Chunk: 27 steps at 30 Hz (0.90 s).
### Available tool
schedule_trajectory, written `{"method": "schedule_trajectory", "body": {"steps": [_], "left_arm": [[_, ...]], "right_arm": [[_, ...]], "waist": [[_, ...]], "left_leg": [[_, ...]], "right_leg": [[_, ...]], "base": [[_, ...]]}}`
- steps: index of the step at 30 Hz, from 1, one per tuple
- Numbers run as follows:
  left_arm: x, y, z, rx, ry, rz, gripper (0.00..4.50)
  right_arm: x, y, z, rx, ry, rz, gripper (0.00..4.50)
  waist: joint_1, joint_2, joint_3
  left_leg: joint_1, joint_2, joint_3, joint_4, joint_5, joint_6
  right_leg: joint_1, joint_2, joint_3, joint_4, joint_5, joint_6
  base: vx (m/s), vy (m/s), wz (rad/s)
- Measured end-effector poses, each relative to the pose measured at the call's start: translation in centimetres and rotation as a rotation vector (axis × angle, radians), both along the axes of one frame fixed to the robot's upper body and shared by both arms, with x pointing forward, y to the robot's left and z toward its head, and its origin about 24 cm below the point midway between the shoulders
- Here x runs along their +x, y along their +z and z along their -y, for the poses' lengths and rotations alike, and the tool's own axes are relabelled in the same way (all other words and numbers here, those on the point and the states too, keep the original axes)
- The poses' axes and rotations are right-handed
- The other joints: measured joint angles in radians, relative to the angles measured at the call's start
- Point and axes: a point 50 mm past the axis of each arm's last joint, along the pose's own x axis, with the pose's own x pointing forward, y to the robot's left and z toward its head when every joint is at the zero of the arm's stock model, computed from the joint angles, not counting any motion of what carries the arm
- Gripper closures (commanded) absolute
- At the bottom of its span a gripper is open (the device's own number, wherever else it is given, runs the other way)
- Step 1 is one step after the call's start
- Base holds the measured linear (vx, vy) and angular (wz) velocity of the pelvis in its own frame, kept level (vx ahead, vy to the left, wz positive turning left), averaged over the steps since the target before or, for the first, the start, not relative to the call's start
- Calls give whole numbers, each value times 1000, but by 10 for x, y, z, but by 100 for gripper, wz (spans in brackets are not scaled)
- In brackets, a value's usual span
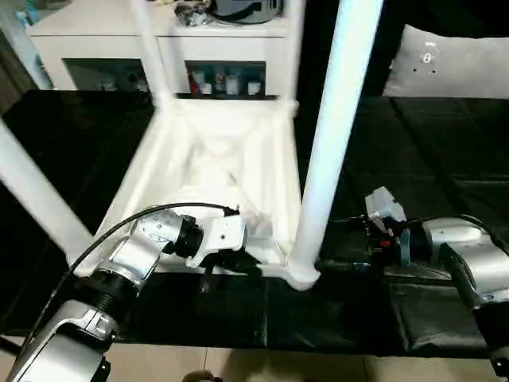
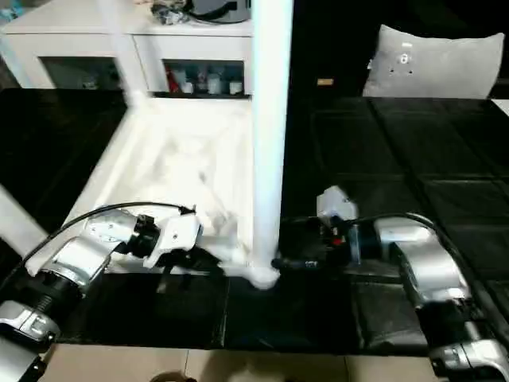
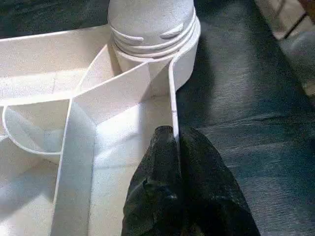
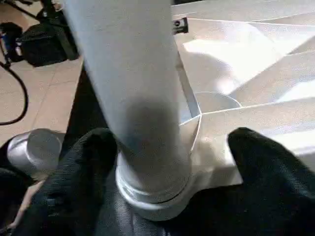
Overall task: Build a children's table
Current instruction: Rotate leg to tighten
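Pinched between the left gripper's (image 3: 176, 147) closed fingers, the children's table's (image 1: 215, 159) near rim is being held; its corner leg (image 1: 334, 135) is being straddled, untouched, by the spread-open right gripper (image 4: 167, 162).

White table parts on a black work surface, attended by silver-and-black arms.

The children's table (image 1: 215, 159) is all white: ribbed underside, rim and legs, including the near leg (image 1: 334, 135) standing in its corner socket. The work table (image 1: 445, 159) is covered in black with faint panel lines. Both forearms are silver with black joints; the left gripper (image 3: 178, 162) and right gripper (image 4: 167, 167) have black fingers. The right wrist carries a white block with a small red spot. The cabinet (image 1: 103, 36) behind is white; the floor (image 4: 44, 93) is beige.
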Motion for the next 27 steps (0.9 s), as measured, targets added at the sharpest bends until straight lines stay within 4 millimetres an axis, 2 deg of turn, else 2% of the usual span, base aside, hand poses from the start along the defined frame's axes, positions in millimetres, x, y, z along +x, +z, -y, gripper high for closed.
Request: {"method": "schedule_trajectory", "body": {"steps": [2,5,13,22,27], "left_arm": [[0,0,0,3,-9,0,450],[0,1,1,8,-22,-2,450],[1,1,1,8,-34,-11,450],[1,1,0,9,-34,-17,450],[7,-2,0,-17,120,-76,450]], "right_arm": [[-1,-2,-2,8,14,-16,111],[-2,-4,-5,20,34,-36,128],[-3,-4,-11,51,71,-76,206],[-4,-7,-17,60,78,-92,249],[-3,-14,-21,123,-85,-113,252]], "waist": [[-4,0,0],[-7,-1,0],[-7,-2,0],[-6,-3,0],[-12,-1,-1]], "left_leg": [[1,0,0,0,0,0],[1,0,0,0,0,-1],[0,0,0,0,0,-1],[1,0,0,0,0,-1],[6,0,1,0,1,-2]], "right_leg": [[0,0,0,0,0,0],[0,0,0,0,0,0],[0,0,0,0,0,0],[0,0,1,1,0,0],[3,0,2,1,0,0]], "base": [[0,0,0],[0,0,0],[0,0,0],[0,0,0],[0,0,0]]}}
